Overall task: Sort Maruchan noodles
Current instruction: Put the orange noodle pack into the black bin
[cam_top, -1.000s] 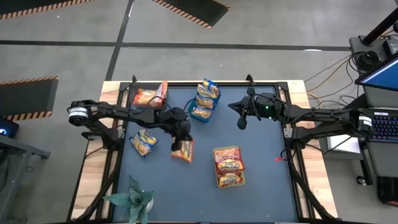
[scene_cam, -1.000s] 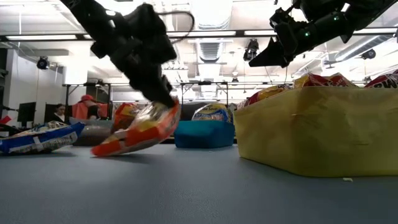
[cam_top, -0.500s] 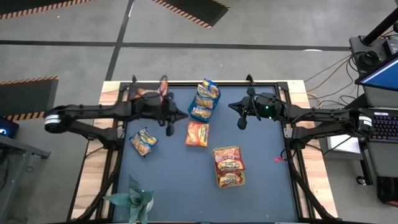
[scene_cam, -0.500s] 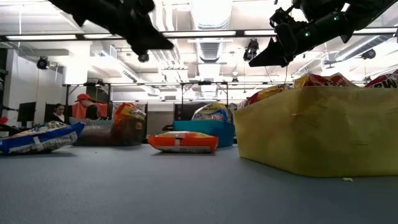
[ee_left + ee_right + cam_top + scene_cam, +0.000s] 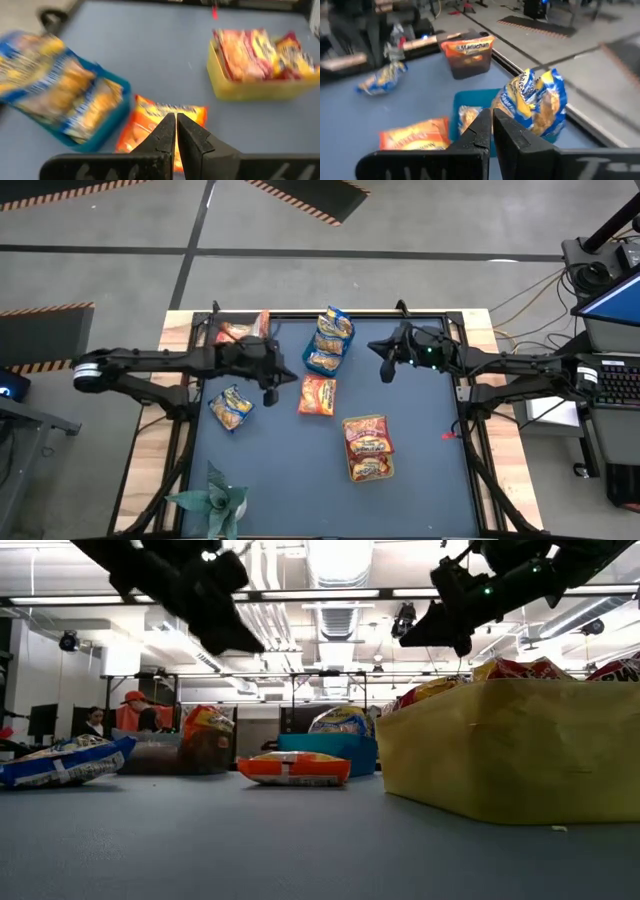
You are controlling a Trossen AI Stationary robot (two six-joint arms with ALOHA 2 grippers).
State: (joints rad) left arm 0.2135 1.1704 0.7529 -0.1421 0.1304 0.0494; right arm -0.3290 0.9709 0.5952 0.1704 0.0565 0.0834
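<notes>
Noodles on the mat: an orange crinkly plastic Maruchan packet [image 5: 318, 395] lies flat near the middle of the dark blue table mat [image 5: 300, 480], just in front of the blue plastic bin [image 5: 322, 363] and apart from it; a blue-and-yellow packet [image 5: 231, 407] lies loose toward the left edge.
Noodles in bins: blue-and-yellow packets fill the blue plastic bin, one standing up over its far rim; red packets [image 5: 368, 445] fill the yellow-green plastic bin [image 5: 510, 750]; an orange packet stands upright in a dark bin [image 5: 240, 333] at the far left corner.
Left gripper [image 5: 270, 388]: hangs above the mat between the loose blue-and-yellow packet and the flat orange one, fingers pressed together, holding nothing.
Right gripper [image 5: 384, 370]: raised over the far right part of the mat, to the right of the blue bin, fingers clenched shut and empty.
High view only: a green plant-like thing [image 5: 212, 502] at the near left edge, and the wooden table border.
Low view only: the orange packet's thin side edge on the mat, the yellow-green bin's wall close by, both arms well above the surface, people seated far behind.
Left wrist view only: the orange packet directly past the closed fingertips [image 5: 168, 131].
Right wrist view only: the Maruchan name printed on the upright orange packet [image 5: 466, 48].
</notes>
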